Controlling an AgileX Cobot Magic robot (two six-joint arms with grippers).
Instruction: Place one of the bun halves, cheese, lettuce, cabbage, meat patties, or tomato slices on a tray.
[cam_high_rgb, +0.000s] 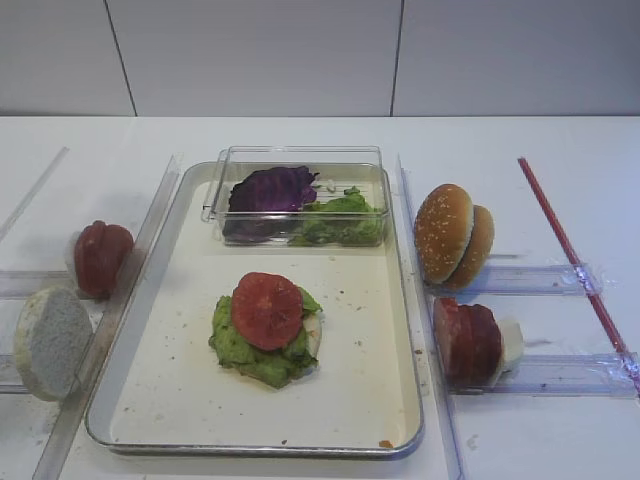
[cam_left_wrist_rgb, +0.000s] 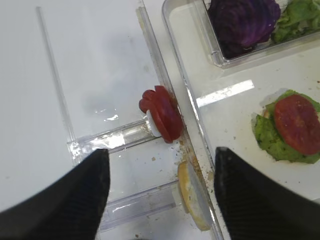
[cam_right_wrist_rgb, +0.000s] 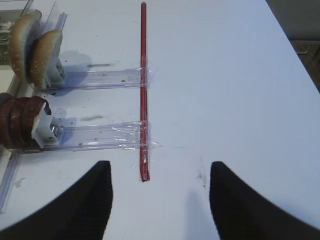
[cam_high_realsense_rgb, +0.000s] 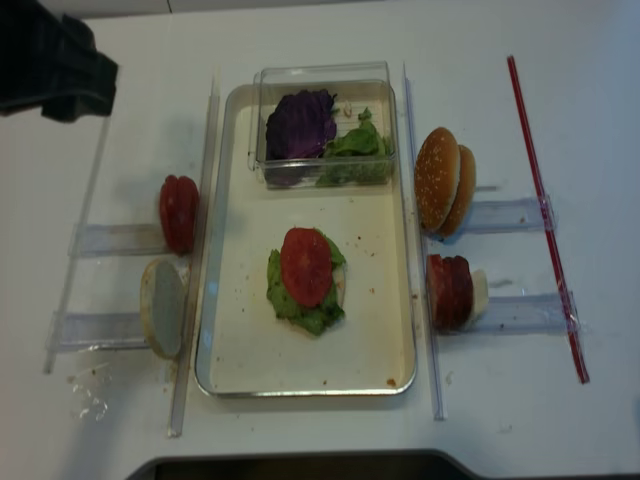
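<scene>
On the metal tray (cam_high_rgb: 190, 400) lies a stack with lettuce (cam_high_rgb: 240, 348) and one tomato slice (cam_high_rgb: 267, 310) on top. Left of the tray, more tomato slices (cam_high_rgb: 101, 258) and a bun half (cam_high_rgb: 50, 342) stand on edge in clear racks. Right of it stand two bun halves (cam_high_rgb: 455, 235) and meat patties (cam_high_rgb: 467, 341). Purple cabbage (cam_high_rgb: 270, 190) fills part of a clear box. My left gripper (cam_left_wrist_rgb: 161, 152) hovers open over the left racks, above the tomato slices (cam_left_wrist_rgb: 162, 114) and bun half (cam_left_wrist_rgb: 192, 200). Open too, my right gripper (cam_right_wrist_rgb: 160, 165) hangs over bare table, holding nothing.
The clear plastic box (cam_high_rgb: 300, 160) sits at the tray's far end and also holds green leaves (cam_high_rgb: 340, 220). Clear rails (cam_high_rgb: 150, 235) flank the tray. A red strip (cam_right_wrist_rgb: 143, 90) is taped across the right racks (cam_right_wrist_rgb: 95, 135). The left arm (cam_high_realsense_rgb: 55, 50) shows at the top left.
</scene>
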